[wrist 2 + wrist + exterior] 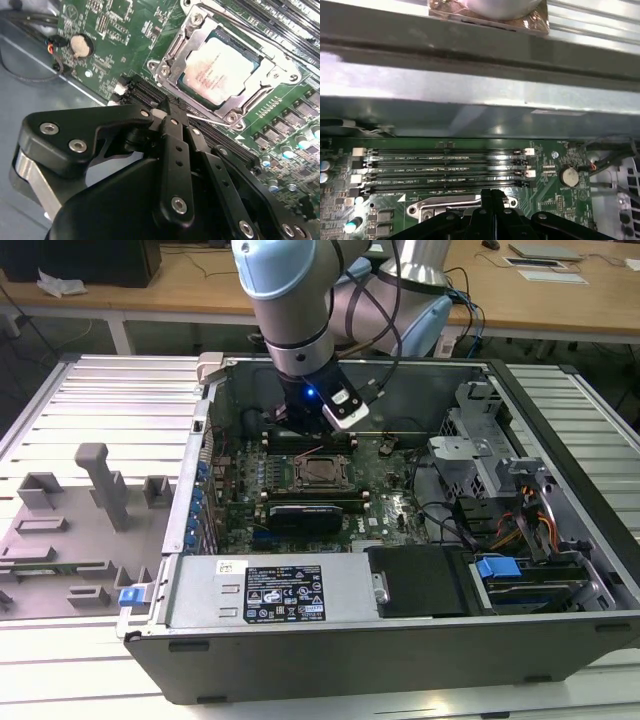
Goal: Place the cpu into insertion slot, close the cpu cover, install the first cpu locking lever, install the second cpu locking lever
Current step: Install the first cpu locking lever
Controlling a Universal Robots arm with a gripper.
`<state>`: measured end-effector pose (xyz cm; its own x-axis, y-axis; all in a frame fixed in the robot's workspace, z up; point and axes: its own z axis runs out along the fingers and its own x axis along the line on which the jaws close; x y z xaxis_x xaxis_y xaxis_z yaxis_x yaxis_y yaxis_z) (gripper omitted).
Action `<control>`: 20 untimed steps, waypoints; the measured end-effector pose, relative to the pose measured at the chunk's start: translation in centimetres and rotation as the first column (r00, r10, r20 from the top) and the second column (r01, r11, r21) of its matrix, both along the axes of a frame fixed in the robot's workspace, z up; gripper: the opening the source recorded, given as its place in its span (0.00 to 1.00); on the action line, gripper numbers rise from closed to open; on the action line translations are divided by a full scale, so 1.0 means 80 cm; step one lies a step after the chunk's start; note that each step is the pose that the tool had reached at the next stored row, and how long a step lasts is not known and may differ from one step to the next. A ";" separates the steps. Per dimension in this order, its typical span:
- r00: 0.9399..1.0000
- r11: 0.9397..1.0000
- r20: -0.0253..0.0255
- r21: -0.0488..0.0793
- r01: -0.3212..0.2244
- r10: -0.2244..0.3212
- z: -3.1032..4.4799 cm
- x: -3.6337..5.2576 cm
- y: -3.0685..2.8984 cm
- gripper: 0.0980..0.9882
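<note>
The cpu (220, 75) is seen seated in the insertion slot (298, 475), with the cpu cover (172, 50) laid down over it. The gripper (172, 106) is held just beside the socket, fingers pressed together, at a thin locking lever (215, 120).

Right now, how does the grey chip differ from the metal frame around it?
The cpu is a solid, dull grey plate; the cpu cover is a shinier open frame with a square window. The cpu is the smaller of the two and shows through that window; the cpu cover lies around its edges. Both are square, metallic and lie flat on the green board.
</note>
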<state>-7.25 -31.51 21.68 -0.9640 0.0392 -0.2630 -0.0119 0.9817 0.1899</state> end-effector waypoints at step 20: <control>0.992 0.992 0.000 0.000 0.127 -0.127 -0.0082 0.000 0.0157 0.01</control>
